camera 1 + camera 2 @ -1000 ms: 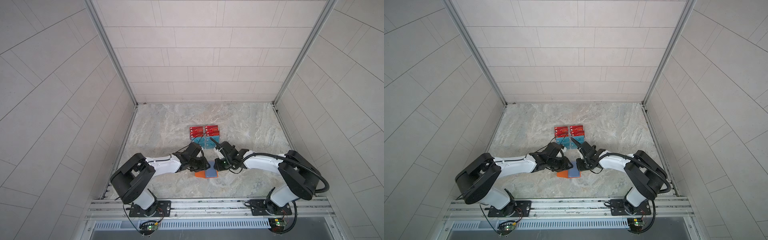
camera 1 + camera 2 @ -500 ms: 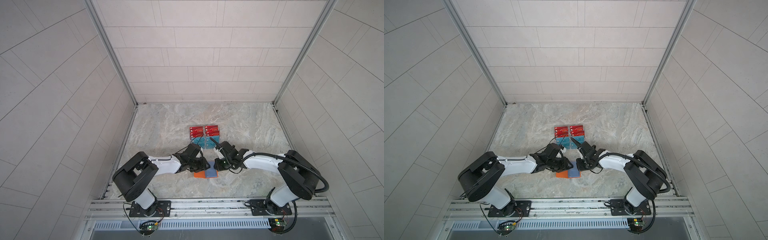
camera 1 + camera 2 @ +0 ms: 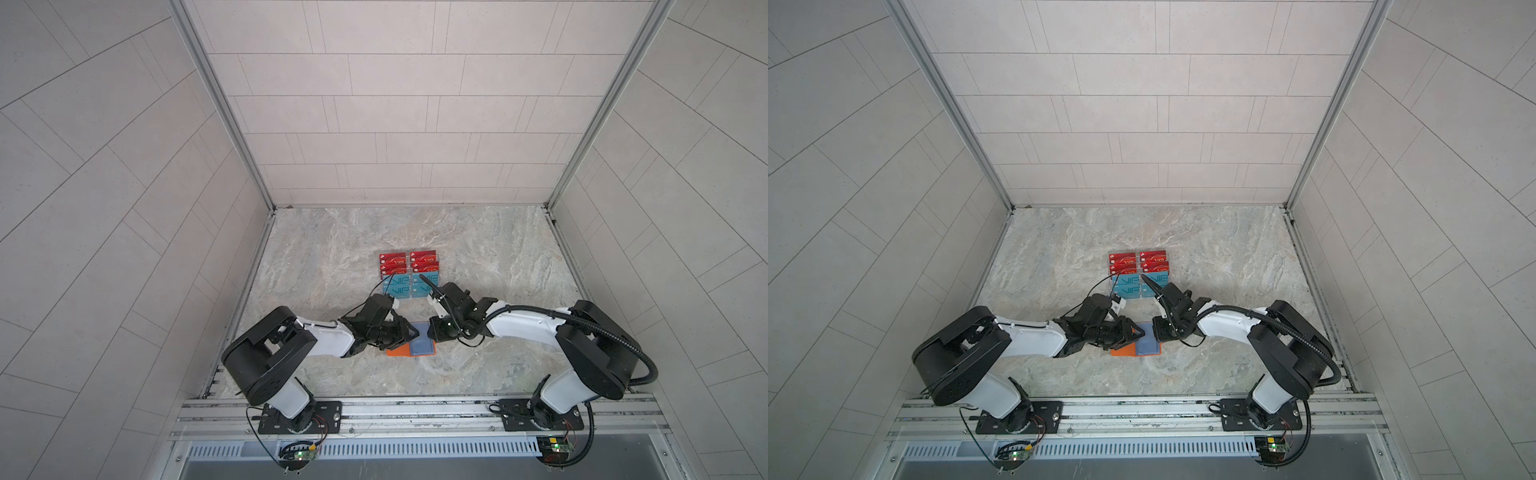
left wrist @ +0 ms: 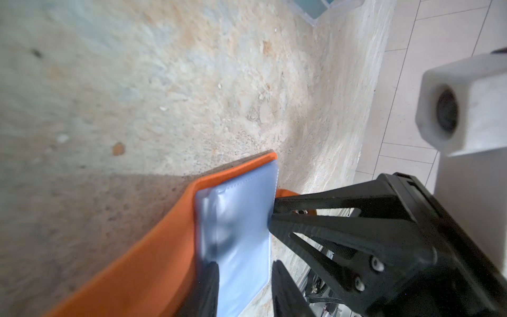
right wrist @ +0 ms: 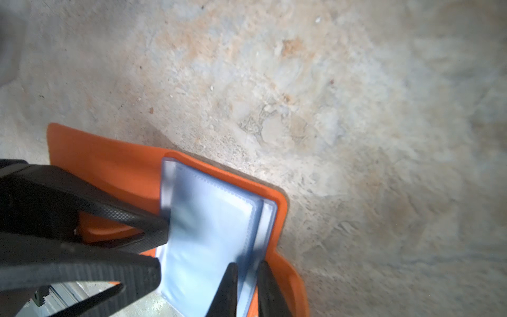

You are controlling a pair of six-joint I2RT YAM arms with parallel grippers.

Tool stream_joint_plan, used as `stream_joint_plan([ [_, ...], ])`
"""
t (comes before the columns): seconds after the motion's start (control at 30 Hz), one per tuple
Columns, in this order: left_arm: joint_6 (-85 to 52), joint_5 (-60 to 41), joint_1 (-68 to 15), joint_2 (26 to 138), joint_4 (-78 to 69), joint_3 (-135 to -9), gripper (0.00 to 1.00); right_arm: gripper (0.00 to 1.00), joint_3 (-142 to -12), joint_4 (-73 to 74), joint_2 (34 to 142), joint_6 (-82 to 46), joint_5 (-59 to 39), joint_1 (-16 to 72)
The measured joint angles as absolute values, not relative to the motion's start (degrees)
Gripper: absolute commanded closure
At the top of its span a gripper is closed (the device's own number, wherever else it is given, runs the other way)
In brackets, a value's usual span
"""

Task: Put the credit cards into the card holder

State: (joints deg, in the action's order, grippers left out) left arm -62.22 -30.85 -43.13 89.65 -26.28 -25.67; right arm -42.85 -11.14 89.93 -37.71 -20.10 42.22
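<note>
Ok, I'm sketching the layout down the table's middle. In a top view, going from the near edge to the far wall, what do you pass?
card holder → teal cards → red cards → back wall

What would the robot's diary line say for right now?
wallet: open on table | left claw: part open at clear sleeve | right claw: pinching clear sleeve | cards: in rack

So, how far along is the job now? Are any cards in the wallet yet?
Done: the orange wallet lies open.
In hand: the right gripper pinches its clear sleeves, and the left gripper straddles them.
Left: the red cards and teal cards all stand in the clear rack.
</note>
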Motion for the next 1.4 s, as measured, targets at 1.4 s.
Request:
stream_joint_plan([
  [1.4, -62.92, -37.01, -41.19, 95.04, -39.2, -23.57, 0.63, 0.83, -42.83, -11.16, 89.91, -38.2, -20.01, 42.22],
])
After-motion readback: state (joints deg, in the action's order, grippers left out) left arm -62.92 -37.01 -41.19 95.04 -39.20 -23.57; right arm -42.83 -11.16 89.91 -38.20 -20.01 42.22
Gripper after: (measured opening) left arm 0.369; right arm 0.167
